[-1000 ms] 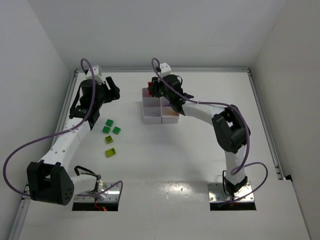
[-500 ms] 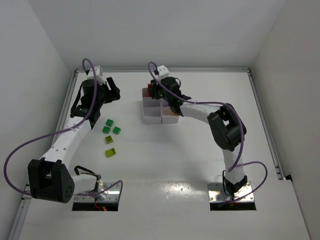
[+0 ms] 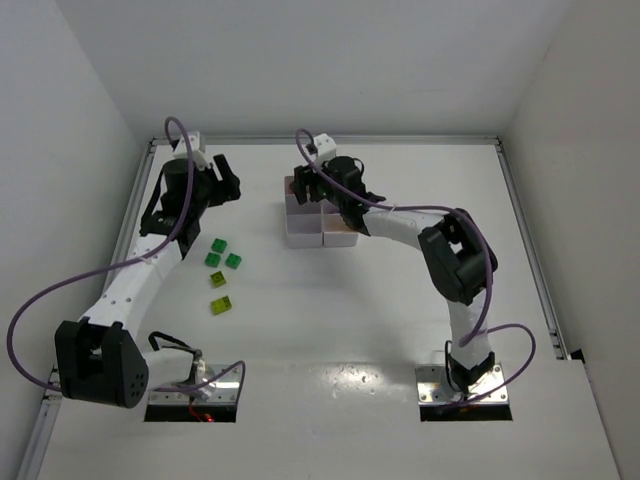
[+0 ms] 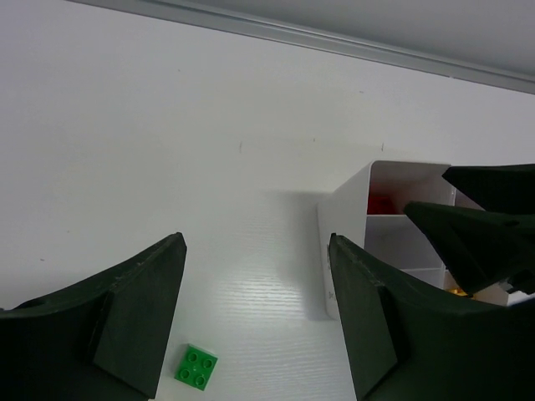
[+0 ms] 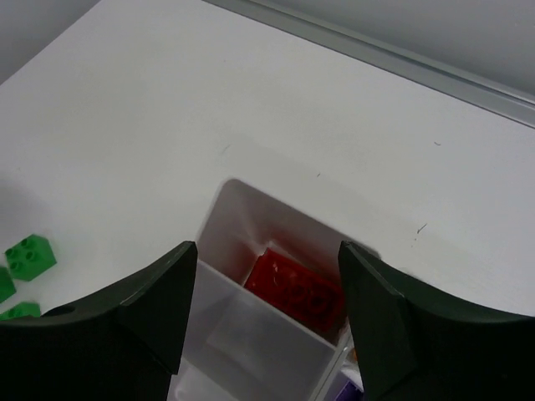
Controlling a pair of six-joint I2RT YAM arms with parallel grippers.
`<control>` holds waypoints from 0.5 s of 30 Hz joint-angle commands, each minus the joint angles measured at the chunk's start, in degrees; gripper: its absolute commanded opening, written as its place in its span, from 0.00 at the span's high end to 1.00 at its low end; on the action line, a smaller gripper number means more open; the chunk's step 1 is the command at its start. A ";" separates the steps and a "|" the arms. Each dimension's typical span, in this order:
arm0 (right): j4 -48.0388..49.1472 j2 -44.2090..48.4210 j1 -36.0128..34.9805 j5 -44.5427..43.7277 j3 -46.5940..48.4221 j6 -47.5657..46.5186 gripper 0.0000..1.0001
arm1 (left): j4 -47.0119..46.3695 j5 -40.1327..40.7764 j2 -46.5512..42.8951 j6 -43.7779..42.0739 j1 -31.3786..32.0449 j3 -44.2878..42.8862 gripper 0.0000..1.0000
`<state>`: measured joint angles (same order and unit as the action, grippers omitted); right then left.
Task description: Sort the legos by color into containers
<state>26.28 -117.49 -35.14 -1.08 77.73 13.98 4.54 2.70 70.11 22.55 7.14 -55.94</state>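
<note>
The white tray [image 3: 292, 238] stands at the table's far middle. My right gripper [image 3: 308, 186] hovers open over its far left compartment, where a red brick [image 5: 297, 288] lies loose between and below the fingers. Left of the tray, green legos [image 3: 219, 245] and lime-yellow ones [image 3: 222, 304] lie scattered on the table. My left gripper [image 3: 228, 185] hangs open and empty above the table, beyond those legos. In the left wrist view one green brick [image 4: 196, 368] sits near the left finger, with the tray wall [image 4: 343, 251] to the right.
A raised metal rim [image 3: 330, 140] runs along the table's far edge, with white walls close behind and at both sides. Purple cables [image 3: 60, 290] loop off both arms. Other tray compartments hold orange and purple pieces, mostly hidden by the right arm.
My right gripper has opened over the tray's far left compartment, and the red brick it carried now lies there. The left arm has barely moved.
</note>
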 commanded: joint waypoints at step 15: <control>-46.06 10.79 -0.11 31.94 9.39 -23.12 0.37 | 30.44 -4.36 6.86 -25.09 -7.57 -4.00 0.32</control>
<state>-11.40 -106.04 -35.55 28.93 89.38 -5.48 28.84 0.75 73.91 2.94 1.43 -57.56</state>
